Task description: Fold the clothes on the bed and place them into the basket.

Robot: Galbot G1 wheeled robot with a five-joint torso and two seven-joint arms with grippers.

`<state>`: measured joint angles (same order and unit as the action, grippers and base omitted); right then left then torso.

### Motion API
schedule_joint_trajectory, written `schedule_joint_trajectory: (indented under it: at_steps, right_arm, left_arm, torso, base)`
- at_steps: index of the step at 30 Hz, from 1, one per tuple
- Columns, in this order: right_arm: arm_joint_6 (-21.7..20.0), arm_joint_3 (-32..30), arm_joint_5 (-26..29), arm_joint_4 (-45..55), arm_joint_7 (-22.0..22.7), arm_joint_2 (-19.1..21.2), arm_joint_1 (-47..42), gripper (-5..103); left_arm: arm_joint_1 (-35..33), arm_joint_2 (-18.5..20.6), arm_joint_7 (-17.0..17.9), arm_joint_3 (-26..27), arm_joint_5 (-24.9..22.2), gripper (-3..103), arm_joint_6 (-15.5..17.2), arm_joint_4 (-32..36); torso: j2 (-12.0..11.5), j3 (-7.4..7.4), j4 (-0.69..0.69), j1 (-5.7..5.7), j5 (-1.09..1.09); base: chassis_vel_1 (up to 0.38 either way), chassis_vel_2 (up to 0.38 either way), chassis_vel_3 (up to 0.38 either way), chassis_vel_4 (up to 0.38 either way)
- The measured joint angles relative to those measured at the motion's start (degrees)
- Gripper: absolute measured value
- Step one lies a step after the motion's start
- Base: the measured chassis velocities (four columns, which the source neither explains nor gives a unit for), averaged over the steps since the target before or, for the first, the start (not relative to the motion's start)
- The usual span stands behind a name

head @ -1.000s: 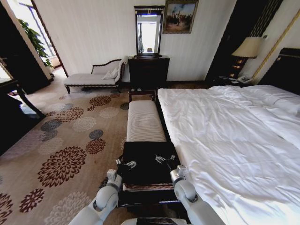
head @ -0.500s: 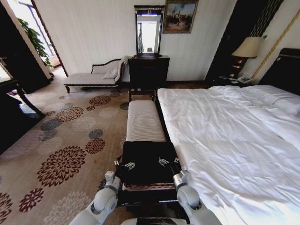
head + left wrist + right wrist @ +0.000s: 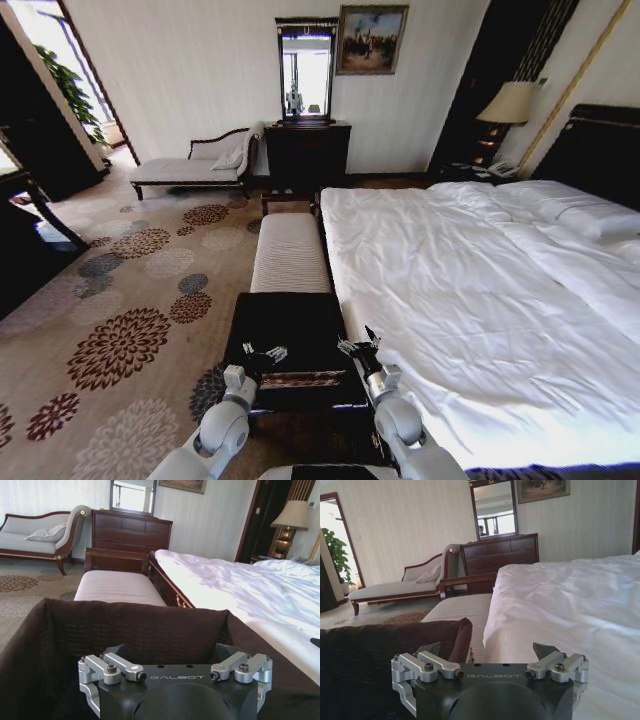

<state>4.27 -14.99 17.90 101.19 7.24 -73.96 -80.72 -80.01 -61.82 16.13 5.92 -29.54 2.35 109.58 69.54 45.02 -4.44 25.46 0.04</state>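
Head view: the basket [image 3: 285, 335] sits on the near end of the bench at 12 o'clock from the robot, its black lining open upward and its brown woven front rim facing the arms. Just past its far rim, also at 12, runs the rest of the pale striped bench [image 3: 290, 255], and touching the basket's 3 o'clock side is the foot corner of the bed [image 3: 480, 290], whose white duvet spreads off toward 2 o'clock. Open patterned carpet [image 3: 120, 330] lies from 9 to 11 o'clock, free out to a chaise [image 3: 190, 168] by the far wall.

The left gripper [image 3: 264, 353] hovers over the basket's near left part, fingers spread apart and holding nothing. The right gripper [image 3: 359, 348] hangs at the basket's near right corner, beside the duvet edge, fingers likewise parted and empty.

Left wrist view looks across the lining to the basket's far wall [image 3: 135, 630]; the floor of the basket is too dark to read, so I cannot tell whether the black T-shirt lies inside. In the head view the near rim shows between the robot's own arms.
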Motion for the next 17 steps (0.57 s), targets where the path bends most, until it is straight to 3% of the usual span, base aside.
schedule_joint_trajectory:
  at_steps: [6, 17]
  right_arm:
    - [0.29, 0.11, -0.18, -0.01, 0.01, -0.34, -0.38, 100]
    - [1.37, -0.57, -0.44, 0.55, 0.02, -0.73, -1.44, 100]
  left_arm:
    - [-1.09, -0.56, 0.01, 0.17, 0.73, 100, -0.21, 0.43]
    - [-3.07, -0.89, 0.05, 0.81, 2.23, 100, -0.42, 1.08]
  torso:
    - [-0.02, 0.01, 0.03, 0.07, -0.10]
    - [-0.02, 0.00, 0.01, 0.03, -0.02]
  base:
    - [-0.002, 0.025, 0.003, -0.014]
    - [0.025, 0.034, -0.001, -0.011]
